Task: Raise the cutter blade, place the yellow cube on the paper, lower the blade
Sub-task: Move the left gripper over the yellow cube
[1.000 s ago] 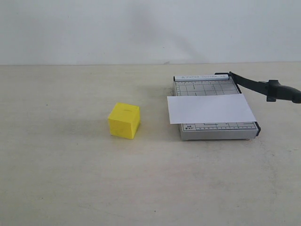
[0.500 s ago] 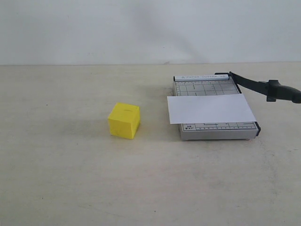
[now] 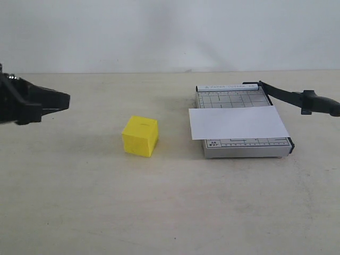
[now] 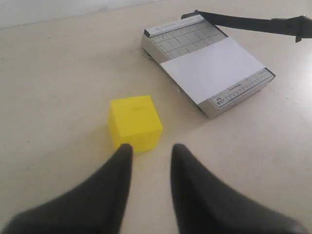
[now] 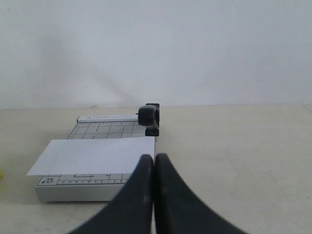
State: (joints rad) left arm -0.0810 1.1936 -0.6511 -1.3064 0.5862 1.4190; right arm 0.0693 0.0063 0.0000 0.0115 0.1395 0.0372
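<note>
The yellow cube rests on the table, left of the cutter. The white paper lies across the grey gridded base. The cutter blade is lifted off the base, its handle sticking out to the right. My left gripper is open and empty, high above the table, well to the left of the cube. My right gripper is shut on nothing, well away from the paper, and out of the exterior view.
A pale tabletop runs back to a white wall. Nothing else lies on the table besides the cube and the cutter.
My left gripper has come into the exterior view from the left edge. The cube, paper and blade have not moved.
</note>
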